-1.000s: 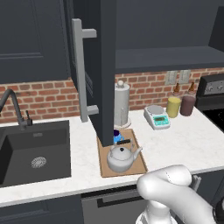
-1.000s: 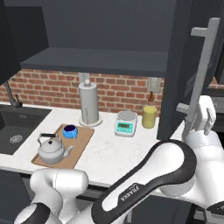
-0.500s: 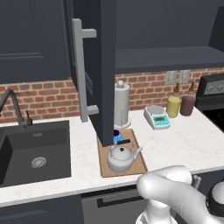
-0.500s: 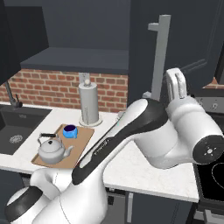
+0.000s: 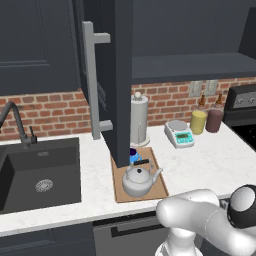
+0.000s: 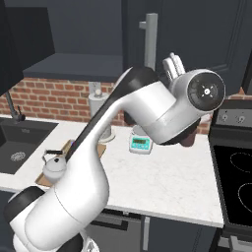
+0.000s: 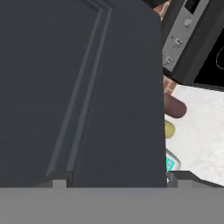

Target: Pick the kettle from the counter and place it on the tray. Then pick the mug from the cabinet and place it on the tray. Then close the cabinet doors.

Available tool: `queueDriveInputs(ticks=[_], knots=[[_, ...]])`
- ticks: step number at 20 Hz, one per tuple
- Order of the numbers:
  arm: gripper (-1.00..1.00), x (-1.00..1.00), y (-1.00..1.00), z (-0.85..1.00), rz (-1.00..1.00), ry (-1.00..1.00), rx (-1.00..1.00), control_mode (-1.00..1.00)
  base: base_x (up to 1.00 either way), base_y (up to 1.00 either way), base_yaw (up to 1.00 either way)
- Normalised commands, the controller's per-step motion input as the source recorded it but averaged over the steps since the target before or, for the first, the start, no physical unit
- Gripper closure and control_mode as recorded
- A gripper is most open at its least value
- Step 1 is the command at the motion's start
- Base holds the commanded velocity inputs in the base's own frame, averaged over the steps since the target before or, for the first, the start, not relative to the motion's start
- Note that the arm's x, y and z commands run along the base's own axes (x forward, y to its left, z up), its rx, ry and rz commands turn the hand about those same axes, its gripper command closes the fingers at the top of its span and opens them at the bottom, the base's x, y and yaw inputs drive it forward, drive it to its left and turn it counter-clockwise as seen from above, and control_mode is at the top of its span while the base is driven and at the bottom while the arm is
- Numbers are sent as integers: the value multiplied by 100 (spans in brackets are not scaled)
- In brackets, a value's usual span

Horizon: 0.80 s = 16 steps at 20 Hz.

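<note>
The silver kettle stands on the wooden tray on the counter. Behind it on the tray sits the blue mug, partly hidden by the open left cabinet door. High at the right cabinet door, my gripper is open. Its tips are spread against the door's panelled face and hold nothing. The cabinet shelf lies bare behind the doors.
A paper-towel roll, a scale, a yellow canister and a maroon canister stand along the brick wall. Sink at left, stove at right.
The right cabinet door has swung leftward toward shut with my hand against it. My arm swept left with it, and the fingers have drawn in a little. Kettle, mug and tray have not moved.
</note>
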Motion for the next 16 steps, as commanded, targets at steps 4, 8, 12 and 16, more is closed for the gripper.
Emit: queueDriveInputs(ticks=[4, 8, 12, 16], knots=[[-100, 59, 49, 0, 0, 7, -4, -100, 0, 0, 0], [-100, 74, 37, -9, 0, 0, 0, -100, 0, 0, 0], [-100, 83, 27, -17, 0, 0, 0, -100, 0, 0, 0], [-100, 87, 23, -22, 0, 0, 0, -100, 0, 0, 0]])
